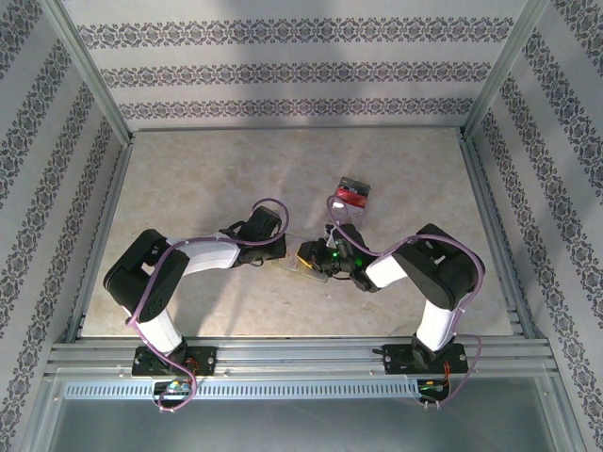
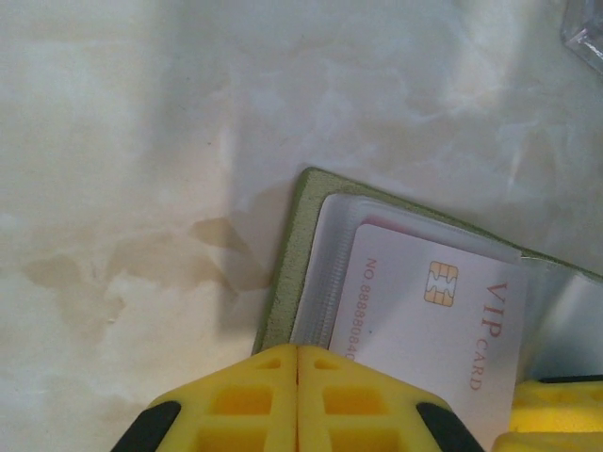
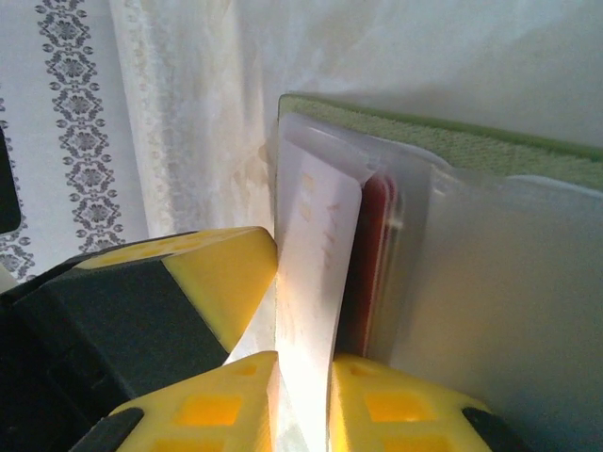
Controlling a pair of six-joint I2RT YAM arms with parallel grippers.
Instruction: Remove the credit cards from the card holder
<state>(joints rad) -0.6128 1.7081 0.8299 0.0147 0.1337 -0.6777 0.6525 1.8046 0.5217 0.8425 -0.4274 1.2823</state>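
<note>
At the middle of the pale marbled table (image 1: 207, 188), the olive-green bifold card holder (image 1: 301, 261) lies spread open between the two arms, its clear plastic pockets facing up. The left gripper (image 2: 298, 377) is clenched, its yellow fingers pressed flat together right at the holder's near corner; whether any of the holder's edge is caught between them cannot be told. The right gripper (image 3: 301, 372) is clamped on a silvery-white plastic card printed with a gold chip and the words VIP CARD. This white card (image 2: 424, 320) is still partly inside the clear pocket, with its free end passing between the right gripper's yellow fingers (image 3: 405, 405). In the right wrist view the white card bows slightly as it leaves the pocket mouth. Just behind it in the same pocket sits a red card (image 3: 377, 235), with a darker edge beside it. The holder's green cover (image 3: 424, 127) rests flat on the table. Farther out on the table, beyond the right gripper and apart from the holder, lies a clear plastic box with red and dark cards in it.
</note>
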